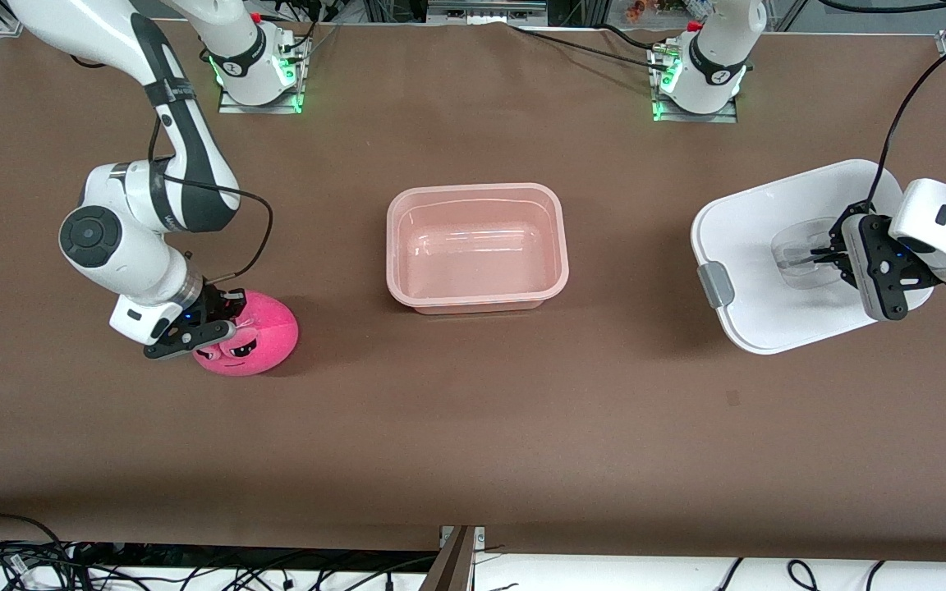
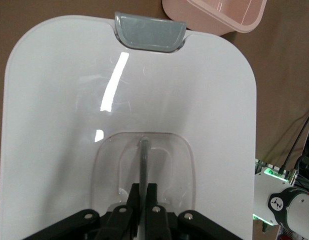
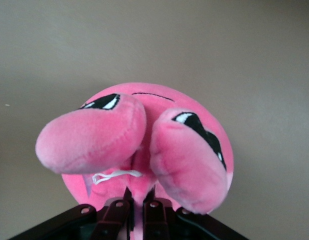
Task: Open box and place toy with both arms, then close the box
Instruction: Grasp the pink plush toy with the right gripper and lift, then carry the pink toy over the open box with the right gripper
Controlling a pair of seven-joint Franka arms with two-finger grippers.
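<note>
Wrist views show right gripper [image 3: 139,202] jaws pinching toy [image 3: 144,150], left gripper [image 2: 143,200] jaws clamping lid [image 2: 69,125] handle [image 2: 143,155].

We see right arm bent low, right gripper [image 1: 208,322] pinched tight on toy [image 1: 255,336]. Left arm stretched out, left gripper [image 1: 824,257] clamped on lid [image 1: 769,238] handle.

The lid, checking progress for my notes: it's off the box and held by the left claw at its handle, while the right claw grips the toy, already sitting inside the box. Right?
Not quite. The toy is not in the box; the front view shows it on the table toward the right arm's end, with the right claw shut on it. The rest holds: the lid is off, with the left claw shut on its handle.
</note>
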